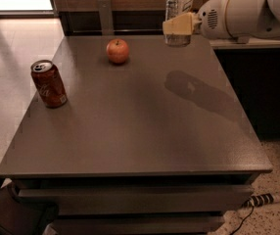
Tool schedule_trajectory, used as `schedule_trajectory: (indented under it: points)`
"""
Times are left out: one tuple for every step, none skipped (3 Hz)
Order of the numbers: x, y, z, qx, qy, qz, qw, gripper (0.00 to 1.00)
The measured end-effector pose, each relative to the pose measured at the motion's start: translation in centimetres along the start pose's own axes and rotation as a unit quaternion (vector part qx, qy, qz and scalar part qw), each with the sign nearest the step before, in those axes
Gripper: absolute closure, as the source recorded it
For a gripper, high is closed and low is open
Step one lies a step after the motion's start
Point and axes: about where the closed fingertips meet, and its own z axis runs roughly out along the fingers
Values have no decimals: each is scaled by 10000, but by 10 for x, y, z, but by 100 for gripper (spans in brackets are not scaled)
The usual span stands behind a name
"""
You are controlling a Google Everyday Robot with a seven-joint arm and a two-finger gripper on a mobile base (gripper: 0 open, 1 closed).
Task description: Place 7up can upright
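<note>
7up can (178, 5) — fingers (177, 25) grip it aloft.

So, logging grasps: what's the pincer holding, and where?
The 7up can, upright, clamped across its lower body by the pincer above the far edge of the table.
</note>
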Motion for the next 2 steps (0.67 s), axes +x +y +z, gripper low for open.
schedule_trajectory:
  points:
    - [3, 0, 4, -195, -120, -618, 9978, 100]
    - [12, -2, 8, -325, -257, -1182, 9921, 100]
